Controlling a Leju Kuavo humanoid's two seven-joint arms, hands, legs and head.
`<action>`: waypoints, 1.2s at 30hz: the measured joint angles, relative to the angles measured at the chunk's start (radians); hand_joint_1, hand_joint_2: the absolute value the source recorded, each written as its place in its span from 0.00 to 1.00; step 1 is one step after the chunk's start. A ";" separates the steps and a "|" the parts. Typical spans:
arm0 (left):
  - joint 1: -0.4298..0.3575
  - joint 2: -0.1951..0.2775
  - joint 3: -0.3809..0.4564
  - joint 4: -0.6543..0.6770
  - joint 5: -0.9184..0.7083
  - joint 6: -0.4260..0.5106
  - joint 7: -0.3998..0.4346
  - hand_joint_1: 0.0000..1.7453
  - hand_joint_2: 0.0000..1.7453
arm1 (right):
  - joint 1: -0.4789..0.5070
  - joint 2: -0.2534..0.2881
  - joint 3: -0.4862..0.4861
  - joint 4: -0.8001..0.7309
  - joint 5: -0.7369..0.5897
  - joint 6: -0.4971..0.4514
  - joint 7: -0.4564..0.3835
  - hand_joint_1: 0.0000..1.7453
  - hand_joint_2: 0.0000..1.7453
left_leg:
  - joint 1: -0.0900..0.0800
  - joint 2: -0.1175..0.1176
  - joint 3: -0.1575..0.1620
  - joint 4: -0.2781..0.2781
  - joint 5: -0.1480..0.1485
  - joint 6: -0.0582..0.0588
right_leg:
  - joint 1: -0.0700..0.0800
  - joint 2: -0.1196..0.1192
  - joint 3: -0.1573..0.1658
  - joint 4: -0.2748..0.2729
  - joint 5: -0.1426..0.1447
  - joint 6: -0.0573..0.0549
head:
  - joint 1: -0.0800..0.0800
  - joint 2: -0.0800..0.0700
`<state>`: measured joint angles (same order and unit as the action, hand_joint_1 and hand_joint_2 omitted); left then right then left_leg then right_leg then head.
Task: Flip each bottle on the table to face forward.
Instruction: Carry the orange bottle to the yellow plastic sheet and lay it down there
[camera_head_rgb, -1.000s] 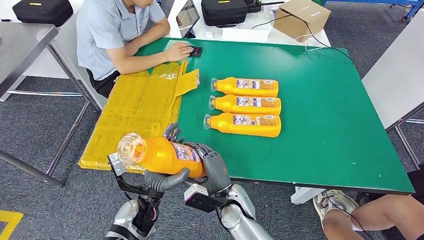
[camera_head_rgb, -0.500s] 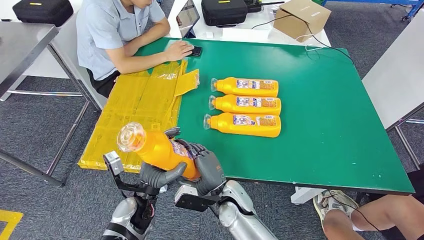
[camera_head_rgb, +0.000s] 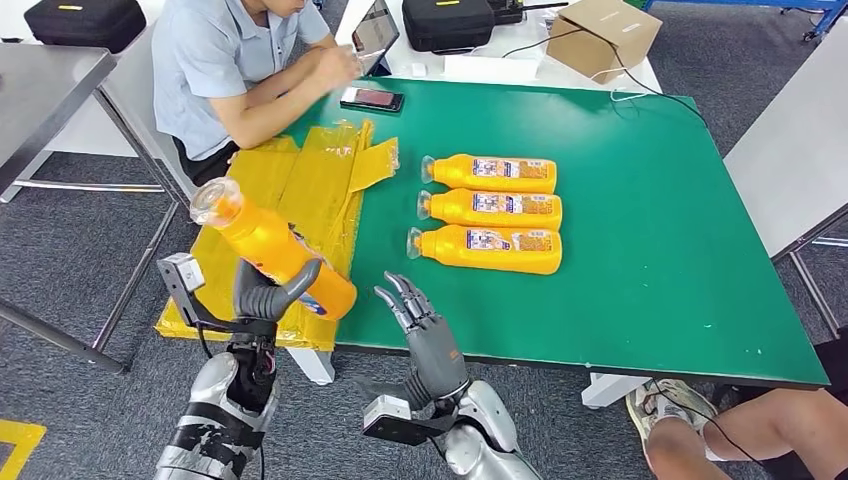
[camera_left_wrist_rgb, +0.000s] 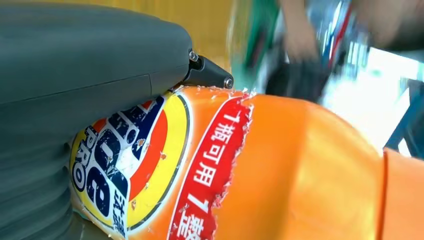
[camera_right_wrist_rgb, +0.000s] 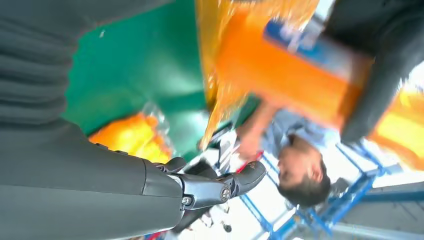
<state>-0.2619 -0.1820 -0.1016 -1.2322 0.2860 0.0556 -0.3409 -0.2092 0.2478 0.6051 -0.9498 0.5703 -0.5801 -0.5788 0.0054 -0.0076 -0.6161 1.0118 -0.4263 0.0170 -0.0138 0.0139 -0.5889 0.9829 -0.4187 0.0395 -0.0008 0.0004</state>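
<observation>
My left hand (camera_head_rgb: 262, 291) grips an orange bottle (camera_head_rgb: 270, 247) by its lower body and holds it tilted, clear cap up and to the left, above the yellow plastic sheet (camera_head_rgb: 270, 200). In the left wrist view the bottle's label (camera_left_wrist_rgb: 150, 165) is close against the thumb (camera_left_wrist_rgb: 90, 60). My right hand (camera_head_rgb: 425, 335) is open at the table's near edge, fingers spread and holding nothing. Three more orange bottles (camera_head_rgb: 490, 173) (camera_head_rgb: 490, 209) (camera_head_rgb: 487, 249) lie side by side on the green table (camera_head_rgb: 650, 250), labels up, caps to the left.
A seated person (camera_head_rgb: 235, 60) is at the far left corner with hands raised near a tablet (camera_head_rgb: 375, 30); a phone (camera_head_rgb: 372, 98) lies on the table. A black case (camera_head_rgb: 450, 20) and a cardboard box (camera_head_rgb: 603, 35) sit behind. Another person's leg and shoe (camera_head_rgb: 700, 420) are at lower right.
My right hand has let go of the bottle and opened. My left hand has carried the bottle to the left over the yellow sheet. The person has lifted a hand off the phone.
</observation>
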 joint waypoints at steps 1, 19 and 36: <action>-0.011 0.006 0.001 0.002 -0.075 0.082 -0.005 1.00 1.00 | 0.004 -0.002 -0.005 -0.003 0.005 -0.014 0.002 0.00 0.00 | 0.000 0.000 0.000 0.000 0.000 0.000 | 0.000 0.000 0.000 0.000 0.000 0.000 | 0.000 0.000; -0.357 0.170 -0.144 0.383 -1.142 0.166 0.231 1.00 1.00 | 0.030 -0.006 -0.050 -0.049 0.047 0.013 0.022 0.00 0.00 | 0.000 -0.001 0.000 0.000 0.002 -0.001 | 0.000 -0.001 0.000 0.001 0.000 0.000 | 0.000 0.000; -0.544 0.203 -0.189 0.774 -1.194 -0.004 0.258 0.80 1.00 | 0.019 0.023 -0.049 -0.029 -0.045 0.032 -0.044 0.00 0.00 | 0.000 -0.001 -0.001 0.000 0.002 -0.001 | 0.000 -0.001 0.000 0.002 0.000 0.000 | 0.000 0.000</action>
<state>-0.8056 0.0212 -0.2908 -0.4584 -0.9078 0.0515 -0.0827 -0.1902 0.2711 0.5562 -0.9789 0.5253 -0.5483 -0.6227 0.0053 -0.0087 -0.6169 1.0119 -0.4245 0.0161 -0.0140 0.0131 -0.5892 0.9850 -0.4184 0.0395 -0.0006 0.0004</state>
